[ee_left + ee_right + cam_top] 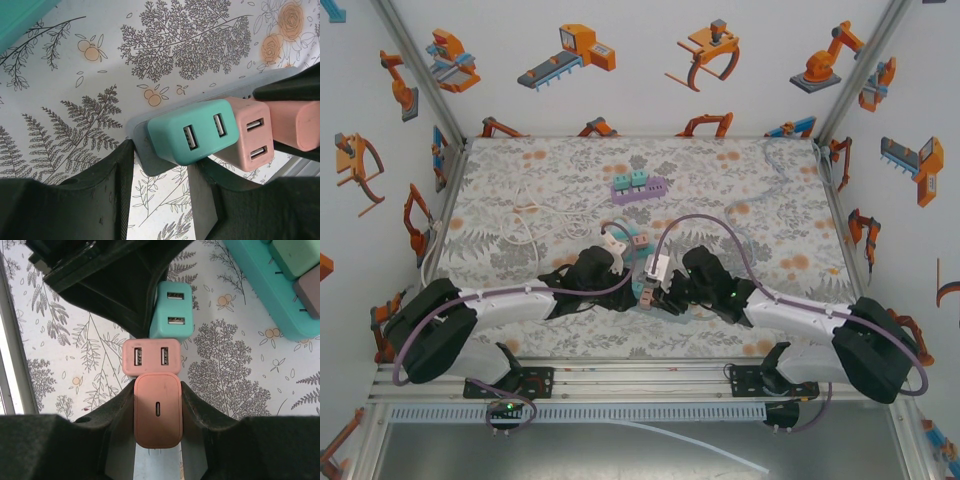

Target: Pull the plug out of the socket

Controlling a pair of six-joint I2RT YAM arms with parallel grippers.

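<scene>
Currently both claws meet over the strip (142, 155), which lies on the cloth between my arms.

Right claw (157, 395): clenched on the plug (157, 425), pads flat on its two long sides, C-port face toward the wrist camera. The side hold should keep the pull in line with the pins.

The plug sits at the middle of the strip, touching the pink twin-port plug (151, 356). The teal plug (192, 131) comes after that.

Left claw (160, 160): closed on one end of the strip, beside the teal plug. I judge this a brace, so the strip does not lift when the right pulls.

Extraction not yet done. The plug stands higher than its neighbours, so it is at least partly out, but its body hides the joint.

Risk: the strip rises with the plug if the left hold slips.
</scene>
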